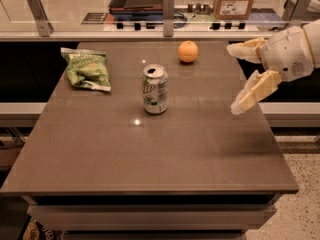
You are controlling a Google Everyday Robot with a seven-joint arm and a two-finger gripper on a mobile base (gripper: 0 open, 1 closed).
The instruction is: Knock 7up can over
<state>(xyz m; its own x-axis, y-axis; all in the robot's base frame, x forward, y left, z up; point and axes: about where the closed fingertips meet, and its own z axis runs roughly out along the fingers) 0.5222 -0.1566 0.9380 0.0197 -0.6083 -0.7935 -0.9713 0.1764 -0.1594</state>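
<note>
The 7up can (155,89) stands upright near the middle of the brown table (150,154), silver-white with green markings and an open silver top. My gripper (234,78) is at the right edge of the table, well to the right of the can and above the surface. Its two cream fingers (255,90) are spread wide apart, one pointing left at the top and one slanting down-left. It holds nothing and does not touch the can.
A crinkled green snack bag (87,69) lies at the back left of the table. An orange (188,51) sits at the back, behind and right of the can. A counter with a rail (165,11) and a cardboard box (235,0) runs behind the table.
</note>
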